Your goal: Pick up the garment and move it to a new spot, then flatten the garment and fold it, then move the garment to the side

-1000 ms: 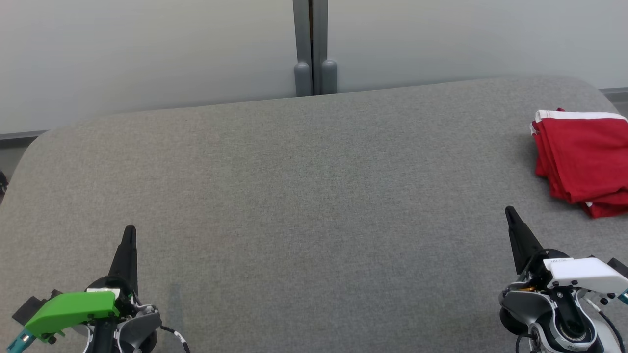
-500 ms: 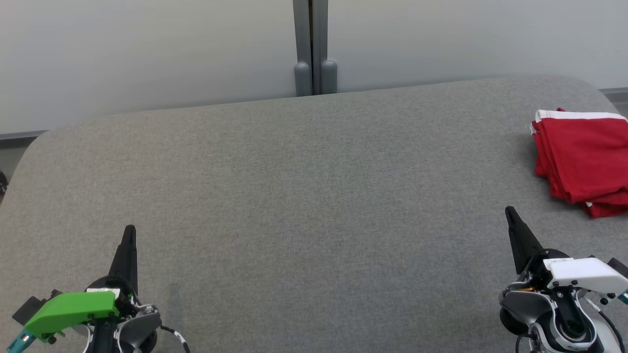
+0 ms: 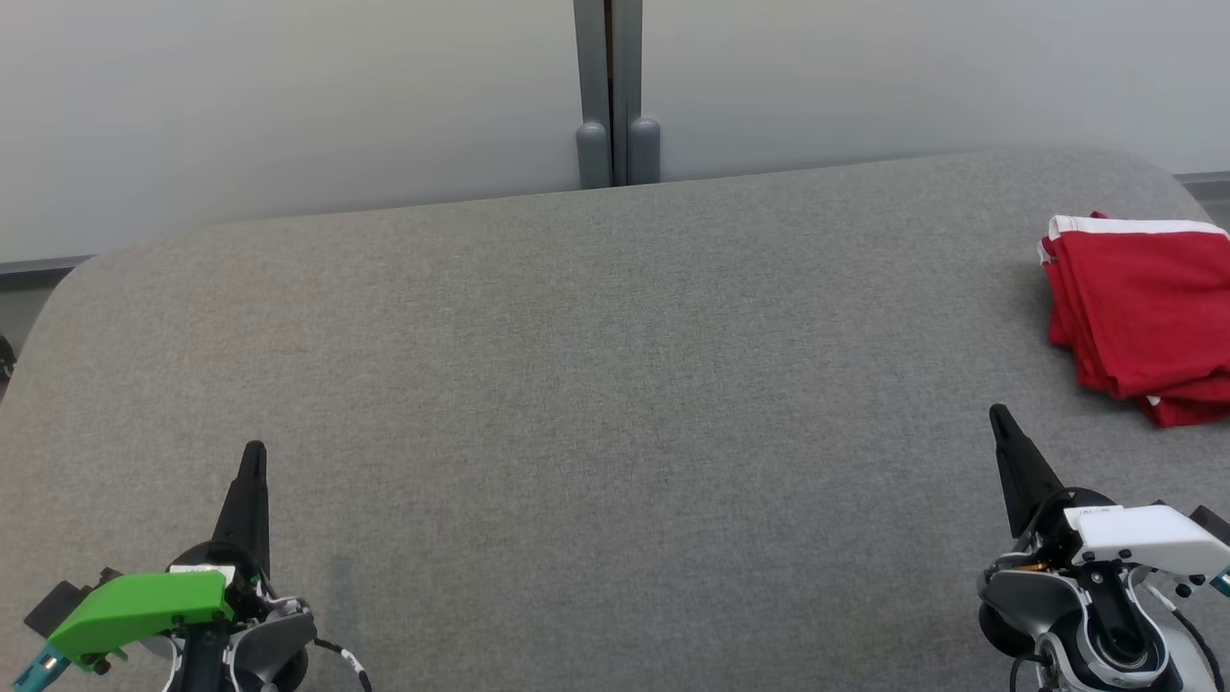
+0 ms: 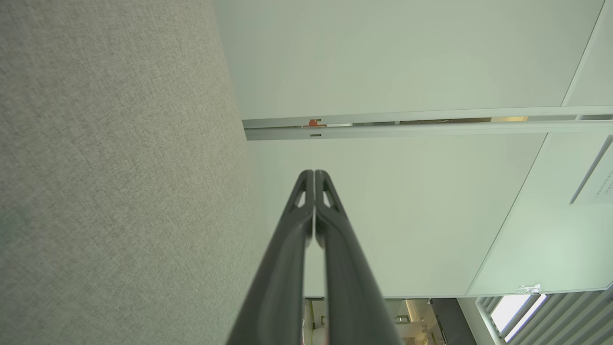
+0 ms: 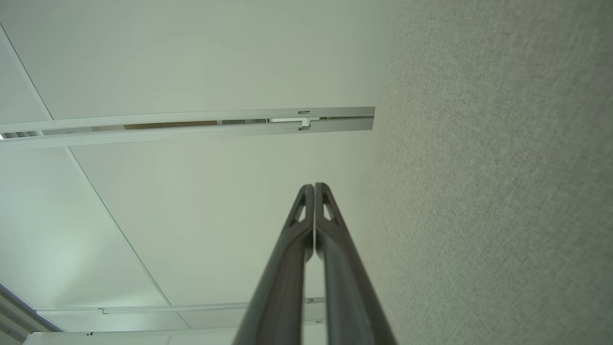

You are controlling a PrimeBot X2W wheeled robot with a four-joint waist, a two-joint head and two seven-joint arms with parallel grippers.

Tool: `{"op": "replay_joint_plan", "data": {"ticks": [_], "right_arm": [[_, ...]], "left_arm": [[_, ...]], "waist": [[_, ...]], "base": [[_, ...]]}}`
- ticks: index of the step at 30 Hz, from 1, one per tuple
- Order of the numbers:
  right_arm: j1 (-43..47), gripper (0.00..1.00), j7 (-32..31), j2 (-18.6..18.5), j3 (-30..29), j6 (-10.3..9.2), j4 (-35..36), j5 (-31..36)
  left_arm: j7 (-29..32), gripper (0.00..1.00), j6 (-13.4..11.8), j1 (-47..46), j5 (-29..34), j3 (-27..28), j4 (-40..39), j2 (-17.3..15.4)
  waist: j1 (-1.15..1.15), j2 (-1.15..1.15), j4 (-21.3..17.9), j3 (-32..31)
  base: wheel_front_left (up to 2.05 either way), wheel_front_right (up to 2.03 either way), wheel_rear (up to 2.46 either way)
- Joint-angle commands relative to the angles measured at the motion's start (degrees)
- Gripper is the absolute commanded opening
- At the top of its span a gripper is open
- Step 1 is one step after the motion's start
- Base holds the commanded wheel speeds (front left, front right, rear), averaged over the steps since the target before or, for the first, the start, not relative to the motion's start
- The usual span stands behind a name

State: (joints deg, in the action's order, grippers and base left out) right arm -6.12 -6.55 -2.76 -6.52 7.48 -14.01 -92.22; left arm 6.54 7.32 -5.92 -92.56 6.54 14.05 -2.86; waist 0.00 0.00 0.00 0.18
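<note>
Head camera looks down over grey table (image 3: 577, 365), wrist cameras skim it sideways, facing wall (image 4: 383, 62)

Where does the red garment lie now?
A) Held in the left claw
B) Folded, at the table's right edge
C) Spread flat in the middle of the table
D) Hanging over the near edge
B: the red garment lies folded at the right edge of the grey table, apart from both claws.

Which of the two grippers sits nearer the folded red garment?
The right gripper, the one with the white housing, close to the garment; the green-housed left gripper is far across the grey surface.
</note>
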Motion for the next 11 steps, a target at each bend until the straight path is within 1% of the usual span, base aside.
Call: {"op": "replay_joint_plan", "data": {"ticks": [1, 11], "right_arm": [[-0.3, 0.00, -0.1, -0.2, -0.1, 0.02, -0.1, -0.4], [-0.3, 0.00, -0.1, -0.2, -0.1, 0.02, -0.1, -0.4]], "left_arm": [[0.2, 0.00, 0.4, -0.8, 0.4, 0.2, 0.1, -0.1], [0.2, 0.00, 0.4, -0.8, 0.4, 0.2, 0.1, -0.1]], "waist": [[0.00, 0.00, 0.0, 0.0], [0.00, 0.00, 0.0, 0.0]], "base": [[0.00, 0.00, 0.00], [0.00, 0.00, 0.00]]}}
